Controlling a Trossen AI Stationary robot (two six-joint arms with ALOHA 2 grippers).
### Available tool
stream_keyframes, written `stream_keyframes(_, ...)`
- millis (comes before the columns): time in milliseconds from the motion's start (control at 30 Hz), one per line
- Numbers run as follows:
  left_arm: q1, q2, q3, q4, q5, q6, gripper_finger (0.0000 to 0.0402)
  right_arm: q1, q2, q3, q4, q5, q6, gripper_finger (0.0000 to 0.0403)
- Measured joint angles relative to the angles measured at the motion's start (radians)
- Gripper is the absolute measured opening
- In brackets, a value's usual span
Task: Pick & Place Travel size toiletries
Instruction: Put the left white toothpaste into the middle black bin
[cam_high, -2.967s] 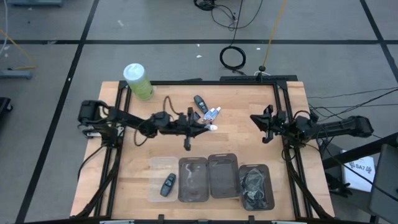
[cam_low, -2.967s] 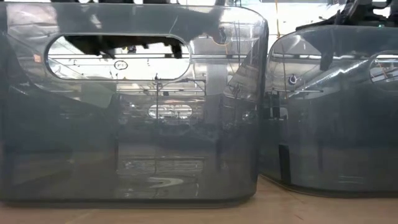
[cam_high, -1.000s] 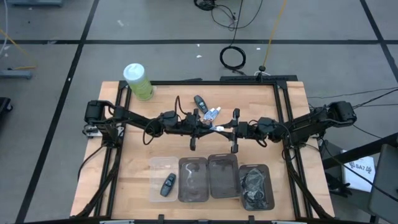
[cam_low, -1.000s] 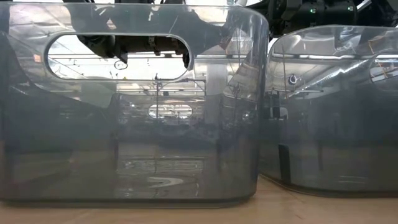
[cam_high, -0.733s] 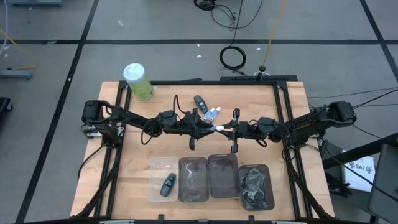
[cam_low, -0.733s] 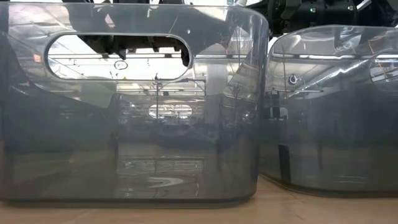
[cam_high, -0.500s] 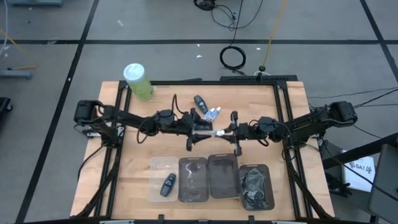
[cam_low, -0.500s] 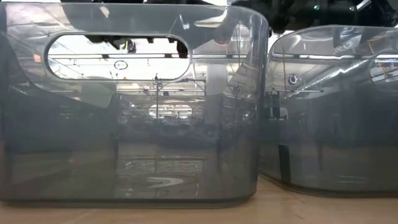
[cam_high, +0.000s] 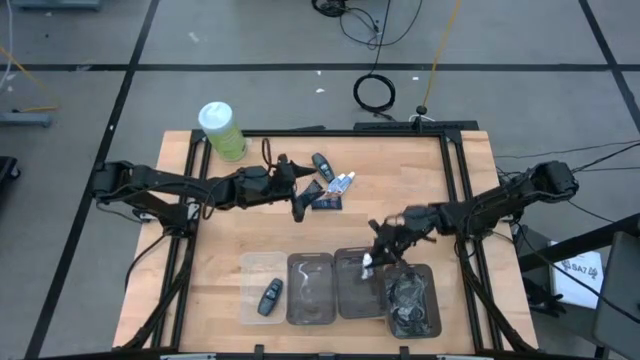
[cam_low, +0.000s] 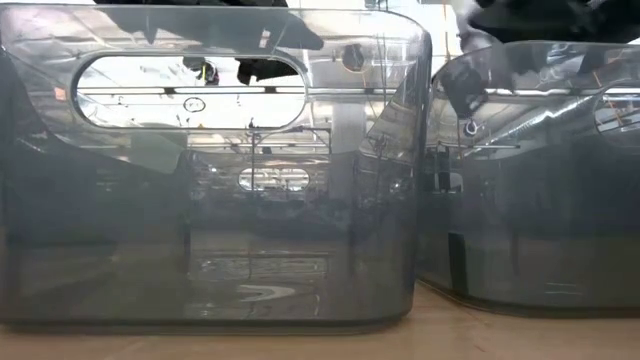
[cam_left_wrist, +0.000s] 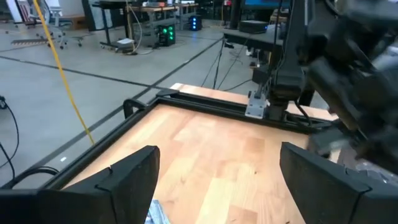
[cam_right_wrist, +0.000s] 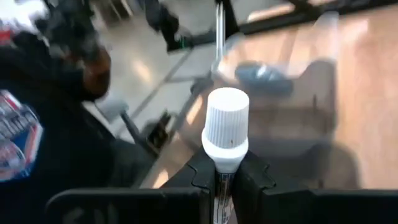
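Reaching low over the grey bins, the right hand (cam_high: 372, 258) pinches a white-capped tube (cam_right_wrist: 226, 127) above the third bin (cam_high: 352, 290); the left hand (cam_high: 300, 206), fingers spread and empty, hangs beside the remaining toiletries (cam_high: 334, 190) on the counter (cam_high: 420, 190).

a robotics lab: taped grey floor (cam_high: 90, 90), loose cables (cam_high: 373, 92), equipment benches (cam_left_wrist: 130, 12).

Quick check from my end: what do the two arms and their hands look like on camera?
Both arms are dark, slim and jointed, with thin black cables looping along them. The left hand ends in two broad, flat, matte black fingers. The right hand has black fingers with notched inner edges. No coloured markings are visible on either arm.
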Motion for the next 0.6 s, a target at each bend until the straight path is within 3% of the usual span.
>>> stream_keyframes(200,-0.004,0.0,0.0,-0.006,-0.001,-0.012,0.0307,0.1,0.05,0.0,-0.023,0.127,-0.095,0.0028)
stream_keyframes(600,-0.004,0.0,0.0,-0.015,0.0,-0.038,0.0313,0.113,0.053,-0.006,-0.029,0.149,-0.121,0.0088)
